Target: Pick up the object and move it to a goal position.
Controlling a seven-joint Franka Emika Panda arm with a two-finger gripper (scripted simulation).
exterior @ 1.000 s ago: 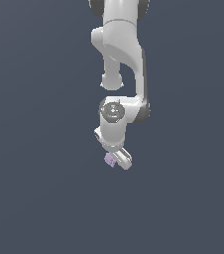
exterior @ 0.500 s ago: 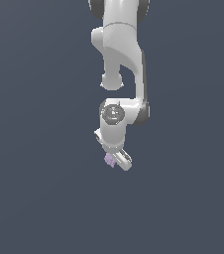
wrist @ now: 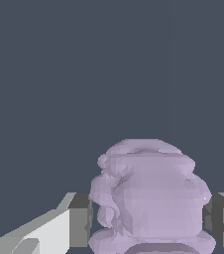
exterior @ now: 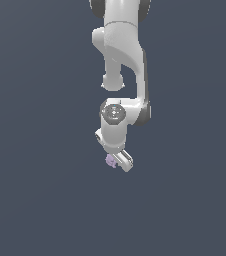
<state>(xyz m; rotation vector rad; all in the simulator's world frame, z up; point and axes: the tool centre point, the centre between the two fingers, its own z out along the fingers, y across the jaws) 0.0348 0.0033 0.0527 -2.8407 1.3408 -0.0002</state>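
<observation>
The object [wrist: 151, 198] is a lumpy pale lilac thing that fills the space between my two fingers in the wrist view, with a dark pad [wrist: 80, 221] pressed against each of its sides. In the exterior view the object [exterior: 110, 160] is a tiny lilac lump peeking out beside the white gripper [exterior: 119, 161] at the end of the arm. The gripper is shut on it. Most of the object is hidden behind the fingers in the exterior view.
The white arm [exterior: 120, 60] reaches down from the top of the exterior view. Around it lies only a plain dark grey-blue surface [exterior: 40, 150], with no other objects or edges visible.
The arm and gripper have shifted very slightly, coming down around the object; the grip has since closed on it and begun to rise.
</observation>
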